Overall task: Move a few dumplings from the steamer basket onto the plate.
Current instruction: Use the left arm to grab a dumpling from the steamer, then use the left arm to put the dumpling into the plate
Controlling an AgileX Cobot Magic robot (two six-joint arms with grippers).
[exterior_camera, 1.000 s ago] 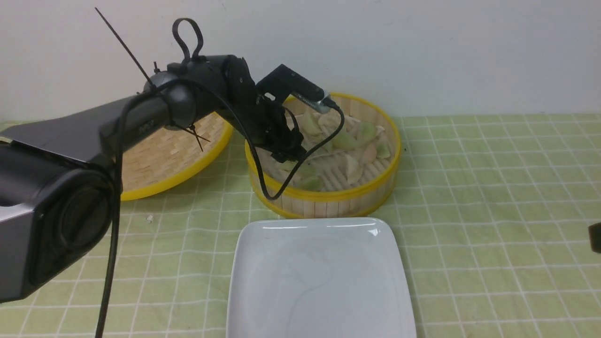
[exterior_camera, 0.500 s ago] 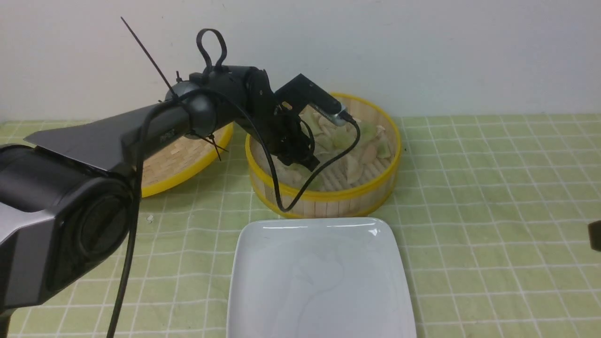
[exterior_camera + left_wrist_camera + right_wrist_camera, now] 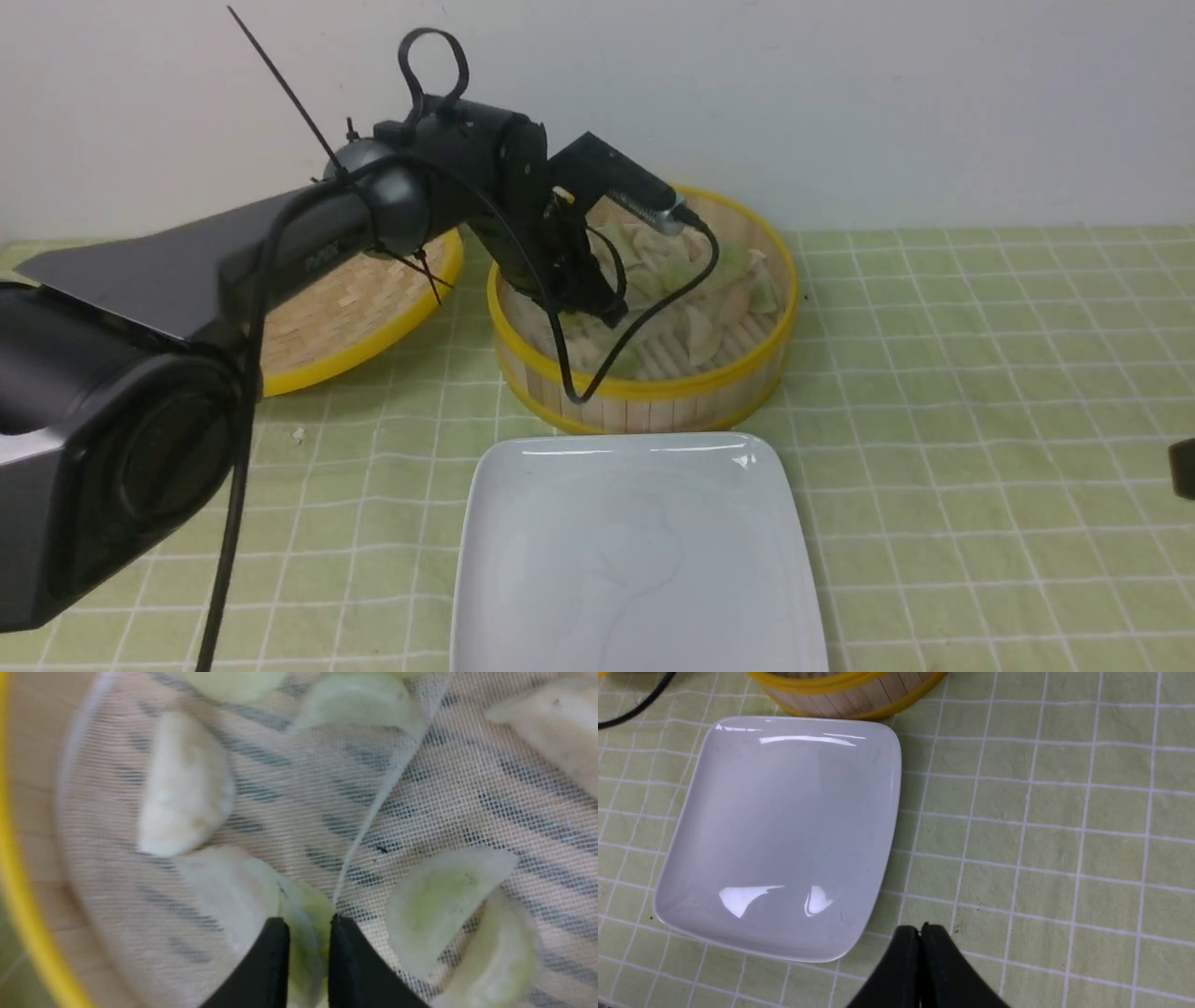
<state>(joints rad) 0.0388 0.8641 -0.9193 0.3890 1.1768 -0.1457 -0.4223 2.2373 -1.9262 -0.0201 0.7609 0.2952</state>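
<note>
A table under a pale green checked tablecloth [image 3: 980, 373] meets a plain white wall [image 3: 840, 93]. Near the table's far edge stands the steamer basket [image 3: 653, 403], with dumplings [image 3: 698, 338] on its mesh liner [image 3: 420, 788] and a woven lid [image 3: 355, 308] to its left. The left gripper [image 3: 306, 924] reaches inside and pinches what seems, through blur, to be a pale green dumpling [image 3: 303, 900]. The white plate [image 3: 635, 560] sits at the near edge. The right gripper [image 3: 920, 931], jaws pressed together, hovers beside the plate's corner.

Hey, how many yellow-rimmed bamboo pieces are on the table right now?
2. The deep steamer basket, holding dumplings, stands just beyond the plate. The shallow lid lies to the basket's left, partly hidden by the left arm. No third shows.
</note>
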